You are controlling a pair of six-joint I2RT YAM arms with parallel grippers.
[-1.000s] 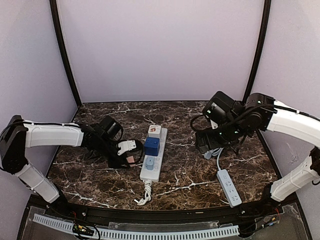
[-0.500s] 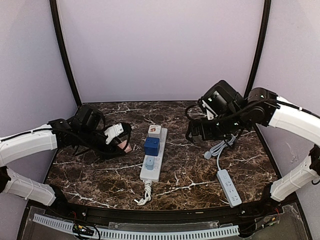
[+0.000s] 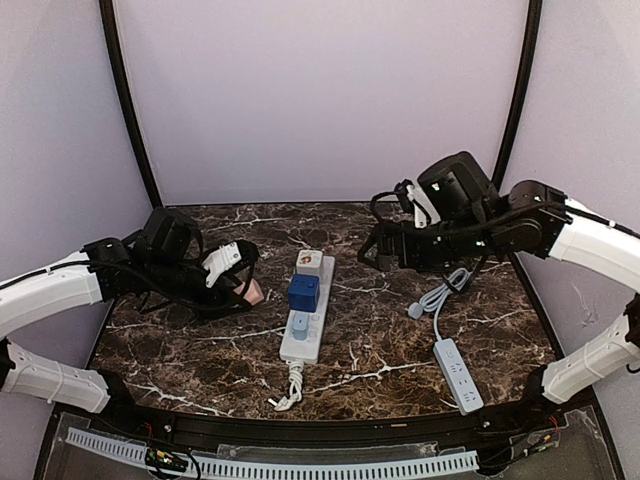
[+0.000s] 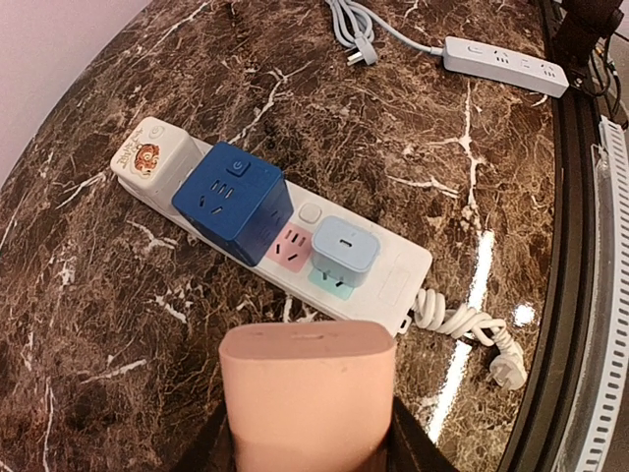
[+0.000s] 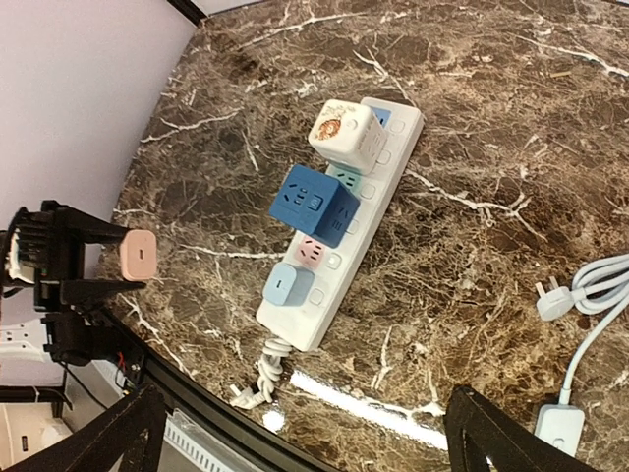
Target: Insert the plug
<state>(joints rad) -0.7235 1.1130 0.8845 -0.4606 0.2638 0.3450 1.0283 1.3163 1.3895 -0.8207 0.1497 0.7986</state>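
Observation:
A white power strip (image 3: pixel 322 300) lies mid-table and carries a white plug (image 3: pixel 309 262), a blue cube (image 3: pixel 303 292) and a light blue plug (image 3: pixel 299 324). It also shows in the left wrist view (image 4: pixel 393 280) and the right wrist view (image 5: pixel 339 275). A pink socket (image 4: pixel 291 246) between cube and light blue plug is free. My left gripper (image 3: pixel 250 290) is shut on a pink plug (image 4: pixel 307 393), held above the table left of the strip. My right gripper (image 3: pixel 372 252) is open and empty, raised right of the strip.
A second, smaller white power strip (image 3: pixel 457 373) lies at the near right with its grey cable (image 3: pixel 437 298) coiled behind it. The strip's own white cord (image 3: pixel 290 388) is bundled at the front. Dark frame posts stand at the back corners.
Over the past second my left gripper has lifted the pink plug. My right gripper has risen and swung left toward the strip.

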